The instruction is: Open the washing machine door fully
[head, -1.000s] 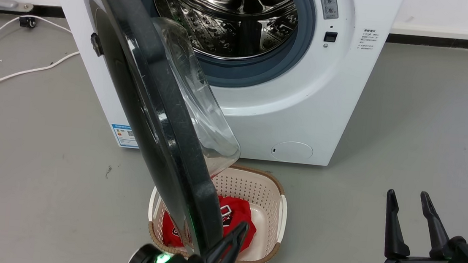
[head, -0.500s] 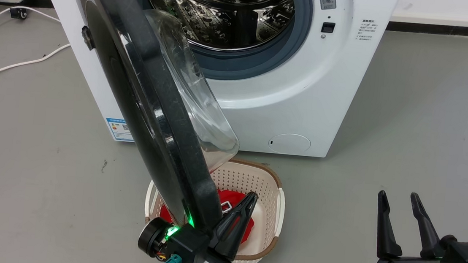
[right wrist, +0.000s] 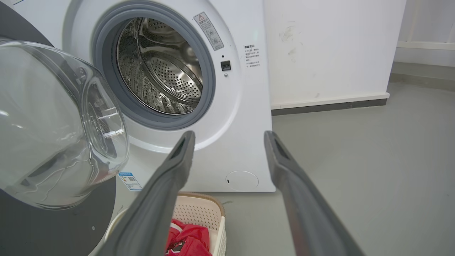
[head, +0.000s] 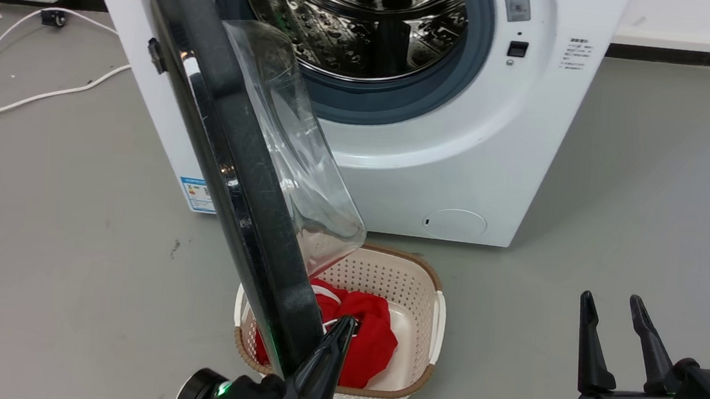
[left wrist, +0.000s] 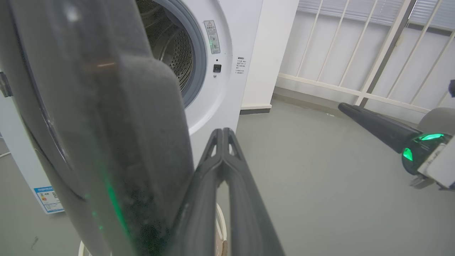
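Grey floor (head: 69, 232) underfoot, left wrist view shows left gripper (left wrist: 223, 133) clenched beside washing machine door (left wrist: 106, 124); right gripper (head: 611, 300) released.

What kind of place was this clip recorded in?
Probably a laundry corner of a bare indoor room, perhaps a test space: a white washing machine stands on a plain grey floor against a white wall, with a laundry basket of red clothes before it.
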You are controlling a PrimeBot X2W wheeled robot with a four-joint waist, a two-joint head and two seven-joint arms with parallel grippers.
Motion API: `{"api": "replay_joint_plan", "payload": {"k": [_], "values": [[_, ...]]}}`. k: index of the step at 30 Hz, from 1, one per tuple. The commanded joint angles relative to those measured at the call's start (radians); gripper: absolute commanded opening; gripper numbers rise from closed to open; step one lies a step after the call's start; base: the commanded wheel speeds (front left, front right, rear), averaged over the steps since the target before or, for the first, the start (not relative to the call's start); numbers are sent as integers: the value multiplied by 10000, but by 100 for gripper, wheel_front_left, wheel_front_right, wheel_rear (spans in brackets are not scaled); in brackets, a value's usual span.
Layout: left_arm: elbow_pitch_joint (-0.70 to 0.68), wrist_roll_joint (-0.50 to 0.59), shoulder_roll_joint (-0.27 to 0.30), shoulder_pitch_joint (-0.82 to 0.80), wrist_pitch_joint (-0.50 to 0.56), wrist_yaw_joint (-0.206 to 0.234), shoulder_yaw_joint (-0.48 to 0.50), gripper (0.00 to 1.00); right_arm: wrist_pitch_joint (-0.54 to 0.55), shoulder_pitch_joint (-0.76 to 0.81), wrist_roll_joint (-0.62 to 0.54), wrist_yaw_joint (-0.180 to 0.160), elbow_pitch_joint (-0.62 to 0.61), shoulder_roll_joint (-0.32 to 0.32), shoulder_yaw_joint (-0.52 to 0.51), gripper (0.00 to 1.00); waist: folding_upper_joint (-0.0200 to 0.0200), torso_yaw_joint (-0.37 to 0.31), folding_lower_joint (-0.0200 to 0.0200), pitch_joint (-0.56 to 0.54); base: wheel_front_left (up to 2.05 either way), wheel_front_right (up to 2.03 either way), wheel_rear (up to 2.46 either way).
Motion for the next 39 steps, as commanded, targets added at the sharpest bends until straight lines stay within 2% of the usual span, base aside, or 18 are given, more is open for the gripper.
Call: {"api": "replay_joint_plan", "payload": {"k": [1,9,17,24,32,38,39], "values": [[-113,-154,69,254,-19,137,172,0,-18,-86,-47,-3,-13,16,-21,100,0,194,0,0,0,0,0],[-747,-203,349,857,21,548,450,0,-17,-183,-133,-3,-101,18,-169,100,0,1228,0,199,0,0,0],[-1428,-454,401,1522,52,849,658,0,-17,-282,-251,-3,-173,13,-327,100,0,2434,0,482,0,0,0],[-1458,-554,565,1667,28,1179,1185,0,-18,-448,-340,-3,-183,12,-387,100,0,3274,0,722,0,0,0],[-1040,-899,1085,1184,-19,1503,2701,0,-17,-680,-580,-3,-200,12,-266,100,0,3443,0,977,0,0,0],[-302,-1618,1524,553,-39,1273,4185,0,-16,-838,-670,-3,-226,12,-203,100,0,3123,0,1155,0,0,0],[-302,-1618,1524,553,-39,1273,4185,0,-16,-838,-670,-3,-226,12,-203,100,0,3123,0,1155,0,0,0]]}}
